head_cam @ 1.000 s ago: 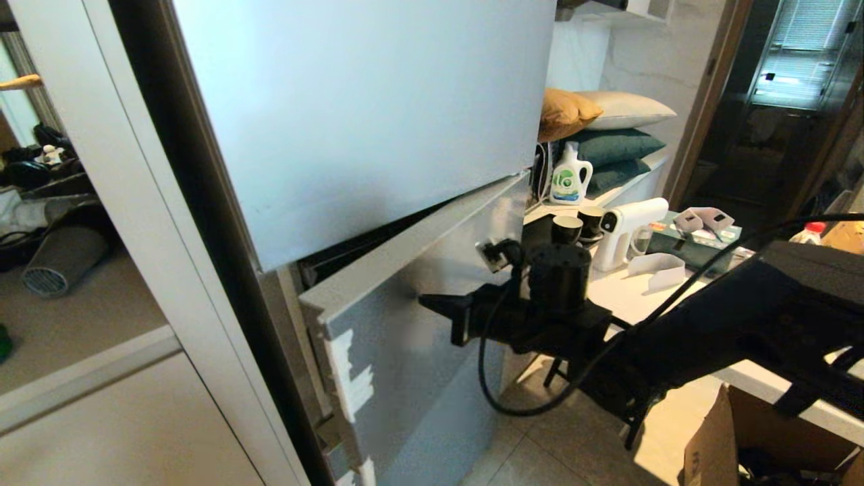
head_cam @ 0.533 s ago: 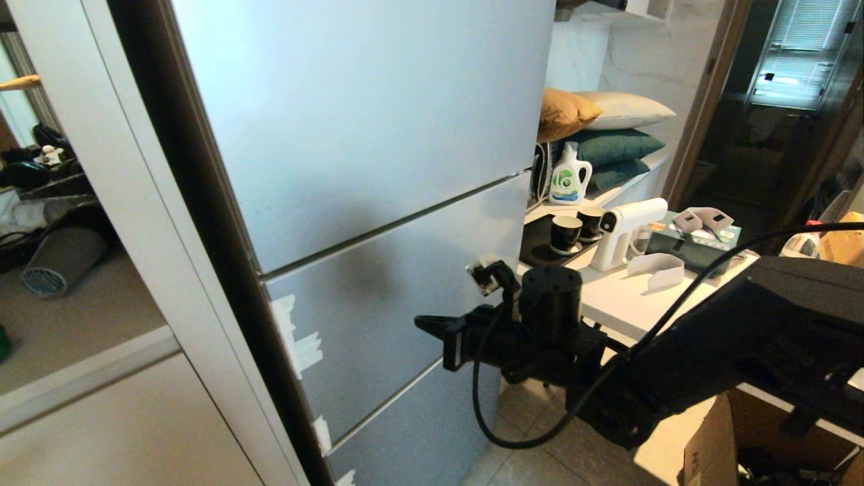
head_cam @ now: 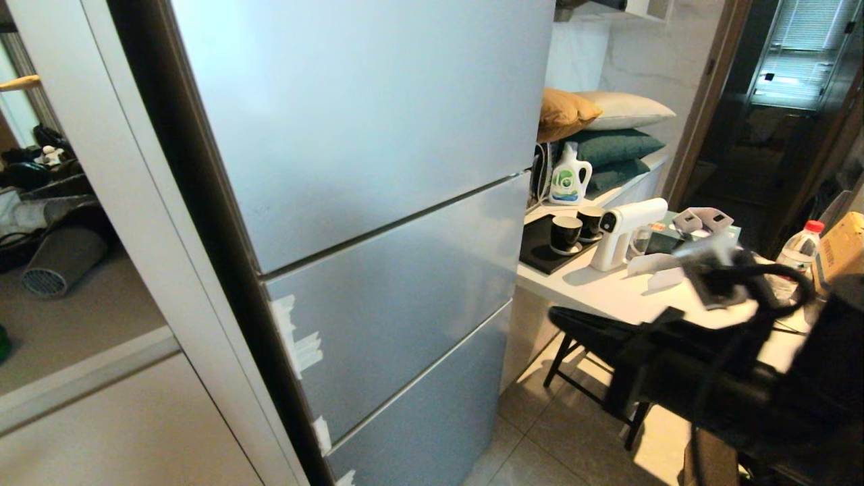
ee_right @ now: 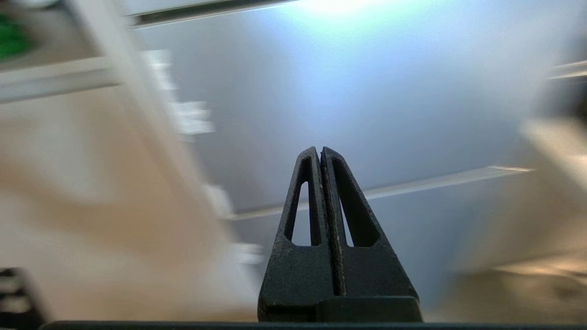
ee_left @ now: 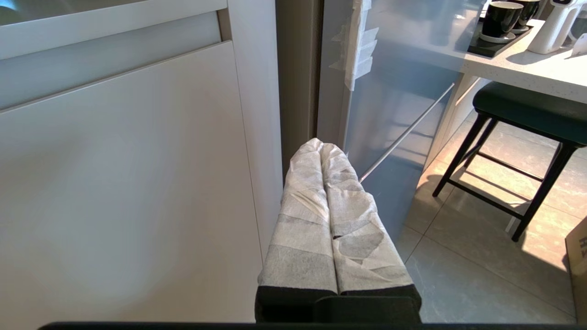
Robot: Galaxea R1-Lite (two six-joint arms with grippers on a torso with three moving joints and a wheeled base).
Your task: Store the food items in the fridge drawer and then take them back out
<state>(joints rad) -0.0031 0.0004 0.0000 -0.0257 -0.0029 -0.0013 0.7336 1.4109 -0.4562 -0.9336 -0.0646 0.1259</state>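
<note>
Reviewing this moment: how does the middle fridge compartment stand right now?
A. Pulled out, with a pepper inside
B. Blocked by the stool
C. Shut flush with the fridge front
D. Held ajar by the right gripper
C: in the head view the middle fridge compartment sits flush between the panels above and below, while the right gripper, fingers together and empty, is off it, over by the stool.

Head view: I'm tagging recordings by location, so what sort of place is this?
Probably a home kitchen or dining corner: a tall silver-blue fridge beside beige cabinet doors, and a white counter carrying black cups and a detergent bottle.
</note>
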